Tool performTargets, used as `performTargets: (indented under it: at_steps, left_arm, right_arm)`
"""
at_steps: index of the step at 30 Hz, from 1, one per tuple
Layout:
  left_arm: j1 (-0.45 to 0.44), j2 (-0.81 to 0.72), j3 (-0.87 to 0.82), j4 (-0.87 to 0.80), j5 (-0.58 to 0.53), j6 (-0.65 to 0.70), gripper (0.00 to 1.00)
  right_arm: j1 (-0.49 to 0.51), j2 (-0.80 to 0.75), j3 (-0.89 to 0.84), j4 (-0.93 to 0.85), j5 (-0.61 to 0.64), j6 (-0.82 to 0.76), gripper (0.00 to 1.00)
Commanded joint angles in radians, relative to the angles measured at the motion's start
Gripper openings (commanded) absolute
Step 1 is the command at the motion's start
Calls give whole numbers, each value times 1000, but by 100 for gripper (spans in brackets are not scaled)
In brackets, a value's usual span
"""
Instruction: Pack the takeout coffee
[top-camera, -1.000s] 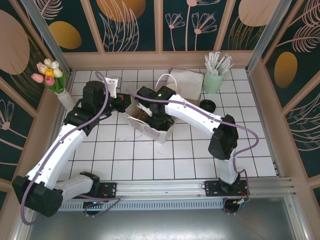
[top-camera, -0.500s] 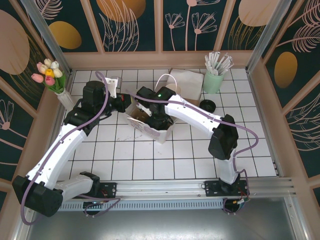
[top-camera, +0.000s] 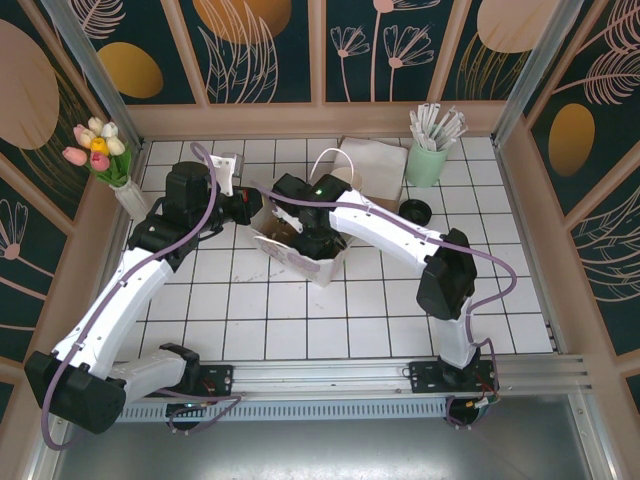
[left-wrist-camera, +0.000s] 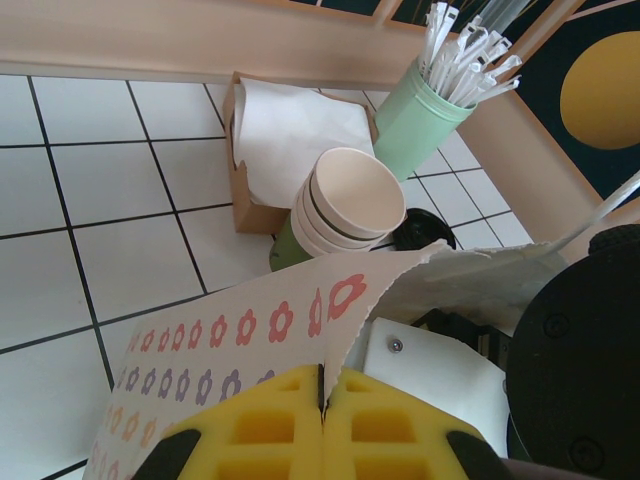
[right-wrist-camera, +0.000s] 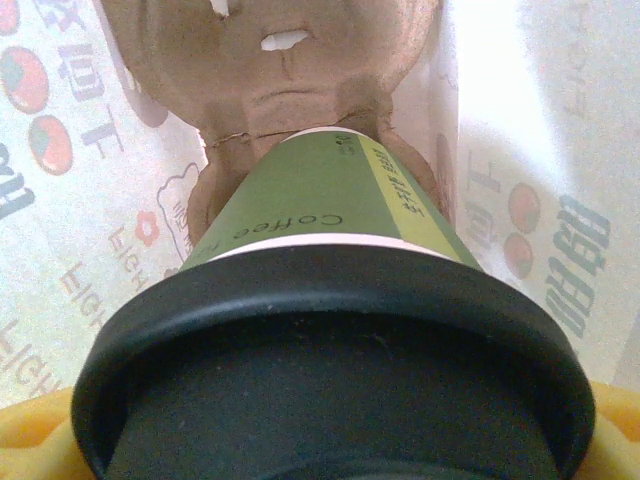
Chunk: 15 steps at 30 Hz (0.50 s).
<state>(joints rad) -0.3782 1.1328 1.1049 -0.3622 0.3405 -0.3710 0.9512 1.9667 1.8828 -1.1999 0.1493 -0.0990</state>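
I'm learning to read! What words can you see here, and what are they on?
"Coffee": on the green side of the takeout coffee.
Small print on its lighter stripe: too blurred to read.
Characters on the white paper bag: seen reversed from inside, unreadable.

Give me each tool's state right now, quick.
Left tool: closed, pinching the rim of the white paper bag.
Right tool: closed around the takeout coffee, down inside the bag.
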Motion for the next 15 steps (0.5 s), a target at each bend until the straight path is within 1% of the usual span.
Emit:
performTargets:
  at_steps: [1,15]
  left_arm:
    - [-1,1,3,29,29,4,0]
    - [-1,-5,3,27,20,10,0]
  right_arm:
    - [4,-32,-16,8,18,-7,49]
    - [3,-30,-20,-36,13,9,49]
